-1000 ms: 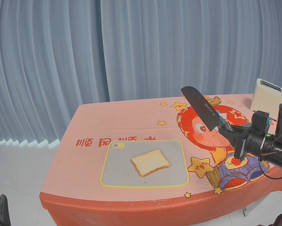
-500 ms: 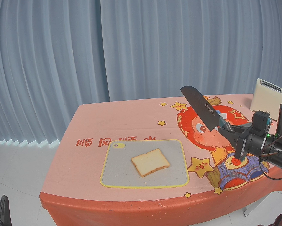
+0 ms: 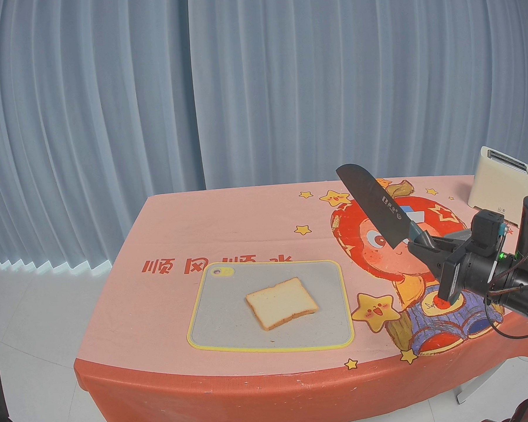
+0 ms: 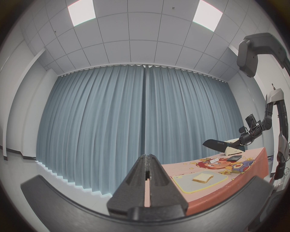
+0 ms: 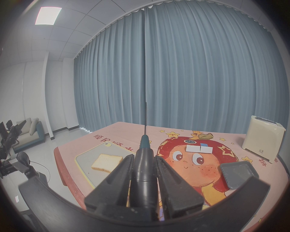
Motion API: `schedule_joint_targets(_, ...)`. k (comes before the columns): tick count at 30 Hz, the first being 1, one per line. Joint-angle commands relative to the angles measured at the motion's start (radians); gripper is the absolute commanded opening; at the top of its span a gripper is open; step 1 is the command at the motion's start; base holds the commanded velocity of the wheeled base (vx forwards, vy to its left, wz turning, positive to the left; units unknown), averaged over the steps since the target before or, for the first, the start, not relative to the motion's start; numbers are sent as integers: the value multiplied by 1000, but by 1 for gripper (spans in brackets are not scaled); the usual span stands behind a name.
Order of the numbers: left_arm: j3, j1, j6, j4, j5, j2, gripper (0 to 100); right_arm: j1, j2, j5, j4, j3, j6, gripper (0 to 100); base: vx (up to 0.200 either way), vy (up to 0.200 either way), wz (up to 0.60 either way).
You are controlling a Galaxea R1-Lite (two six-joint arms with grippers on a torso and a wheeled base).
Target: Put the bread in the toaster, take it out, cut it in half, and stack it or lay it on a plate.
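Observation:
One whole slice of bread (image 3: 282,303) (image 5: 106,162) (image 4: 203,178) lies flat on the grey cutting board (image 3: 222,316) (image 5: 84,158) near the table's front. My right gripper (image 3: 429,248) (image 5: 144,169) hovers above the right side of the table, shut on the handle of a black knife (image 3: 374,203) (image 4: 219,145). Its blade points up and to the left, away from the bread, and appears edge-on in the right wrist view (image 5: 145,117). The cream toaster (image 3: 502,183) (image 5: 262,134) stands at the far right corner. My left gripper (image 4: 148,181) hovers shut beyond the table's left front, off the table.
A dark grey plate (image 5: 239,174) lies on the table near the toaster side, seen in the right wrist view. Two small white cards (image 5: 199,148) rest on the cartoon print. The pink cloth (image 3: 172,243) left of and behind the board is bare.
The knife and right gripper have barely moved. The left arm at the lower left corner has moved further out of the head view.

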Motion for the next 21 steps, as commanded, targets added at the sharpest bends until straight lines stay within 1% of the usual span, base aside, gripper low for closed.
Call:
schedule_joint_targets(1,16,3,2,-35,-2,43,0,5,-1,0,0,0,0,0,0,0,0)
schedule_joint_targets(4,18,3,3,-55,-8,71,0,7,-2,0,0,0,0,0,0,0,0)
schedule_joint_targets(6,18,2,11,-83,-21,103,0,7,-2,0,0,0,0,0,0,0,0)
schedule_joint_targets(12,18,3,23,-166,-21,187,0,8,-4,0,0,5,-2,0,0,0,0)
schedule_joint_targets(13,18,3,23,-166,-21,187,0,8,-4,0,0,5,-2,0,0,0,0)
schedule_joint_targets(15,18,3,25,-209,-22,233,0,8,-7,0,0,6,-8,0,0,0,0)
schedule_joint_targets(21,18,0,31,-249,-41,317,0,10,-11,0,0,6,-8,0,0,0,0)
